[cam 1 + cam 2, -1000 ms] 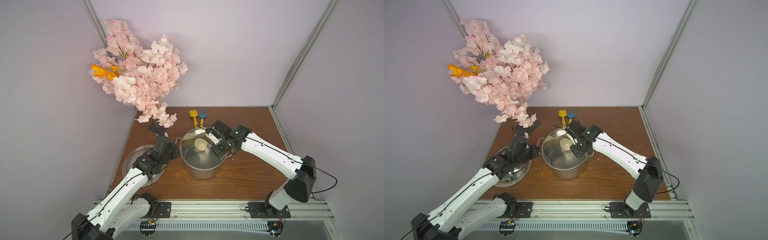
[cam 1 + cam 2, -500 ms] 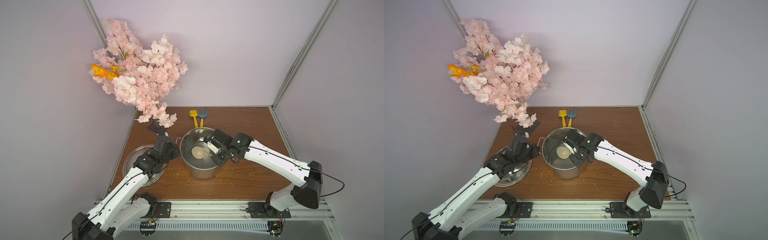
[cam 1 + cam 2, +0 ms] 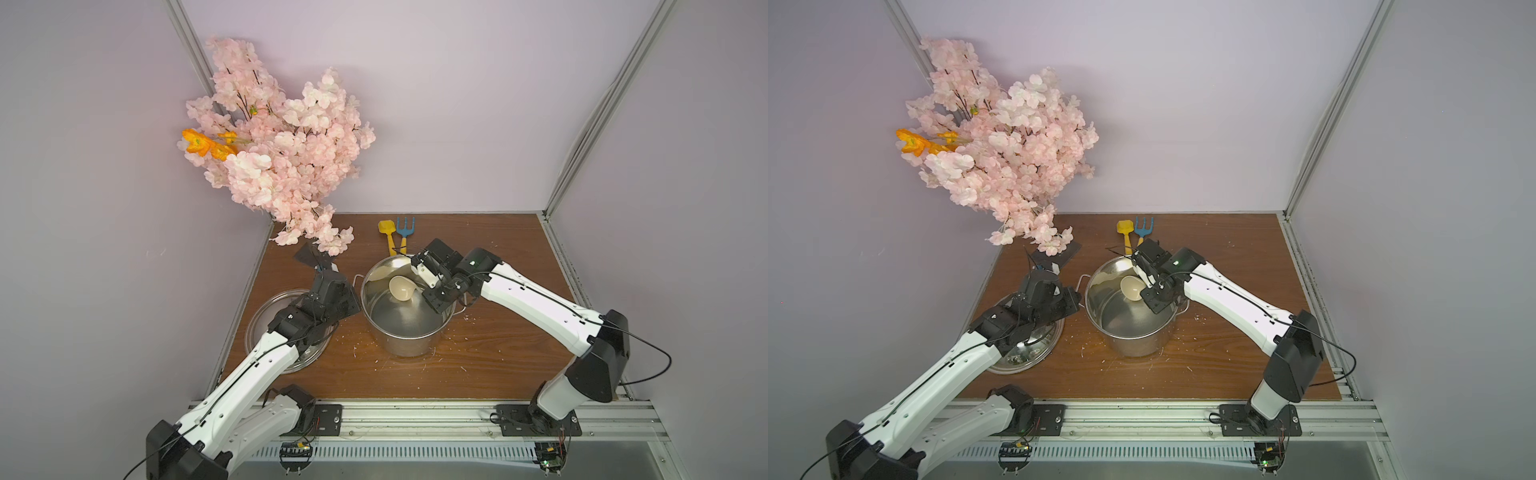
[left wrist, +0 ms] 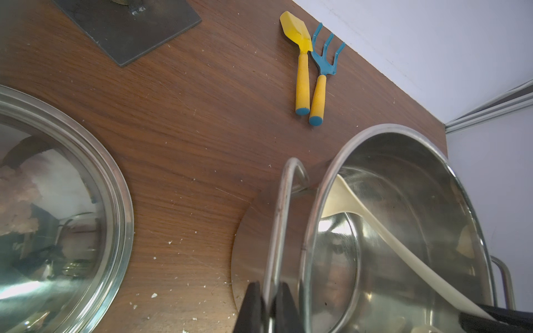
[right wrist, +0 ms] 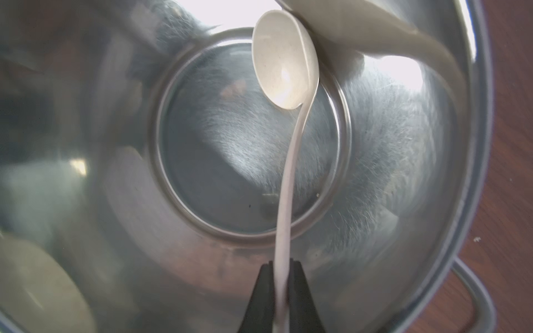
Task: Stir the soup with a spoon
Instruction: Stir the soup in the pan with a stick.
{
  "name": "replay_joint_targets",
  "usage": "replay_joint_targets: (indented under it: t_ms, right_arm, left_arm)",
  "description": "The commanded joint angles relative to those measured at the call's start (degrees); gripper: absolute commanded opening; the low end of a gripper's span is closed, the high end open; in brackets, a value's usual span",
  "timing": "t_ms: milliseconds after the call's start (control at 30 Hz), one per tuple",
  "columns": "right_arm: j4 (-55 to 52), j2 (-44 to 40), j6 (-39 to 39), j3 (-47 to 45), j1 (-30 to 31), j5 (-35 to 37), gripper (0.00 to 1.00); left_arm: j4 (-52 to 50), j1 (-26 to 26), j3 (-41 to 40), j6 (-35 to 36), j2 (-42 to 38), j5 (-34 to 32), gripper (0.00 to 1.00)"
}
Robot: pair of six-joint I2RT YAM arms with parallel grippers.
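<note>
Mid-stir: my right jaws are pinched tight on the slim handle of the spoon [image 5: 284, 60], whose bowl hangs low inside the pot [image 3: 409, 347] toward its 12 o'clock wall, while my left jaws are closed on the pot's wire loop handle [image 4: 279, 207] at 9 o'clock, steadying it. Next, I judge, a smooth sweep round the base, clear of the wall — though I make out no soup, only bare steel, and both top views hide both grips.

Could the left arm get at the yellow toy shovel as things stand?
Probably not yet: the left end effector is shut on the pot's loop handle. Once released, bare table lies between it and the shovel.
</note>
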Motion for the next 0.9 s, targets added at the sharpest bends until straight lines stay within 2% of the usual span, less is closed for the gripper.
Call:
replay_joint_targets:
  t_ms: [0, 133, 267, 467, 600, 867]
  right_arm:
    - [0.19, 0.80, -0.40, 2.46, 3.41, -2.23, 0.00]
    - [0.32, -0.70, 0.62, -0.14, 5.63, -1.85, 0.00]
    - [1.79, -5.27, 2.26, -7.23, 5.76, 0.76, 0.00]
    - [1.91, -8.93, 3.11, -13.05, 1.44, 3.98, 0.00]
    - [2.16, -7.89, 2.00, -11.54, -1.17, 3.67, 0.00]
    - [2.17, -0.16, 0.86, -1.38, 0.28, -0.14, 0.00]
  left_arm:
    - [-3.18, 0.43, -0.20, 0.97, 1.32, 0.80, 0.00]
    - [-3.18, 0.44, -0.07, 1.20, 1.40, 0.60, 0.00]
    - [-3.27, 0.43, -0.04, 1.81, 1.31, 0.43, 0.00]
    - [-3.27, 0.47, -0.69, 1.82, -0.65, 0.43, 0.00]
    - [-3.27, 0.44, -1.84, 1.84, -1.78, 0.50, 0.00]
    - [-3.19, 0.46, -3.10, 1.17, -1.96, 0.45, 0.00]
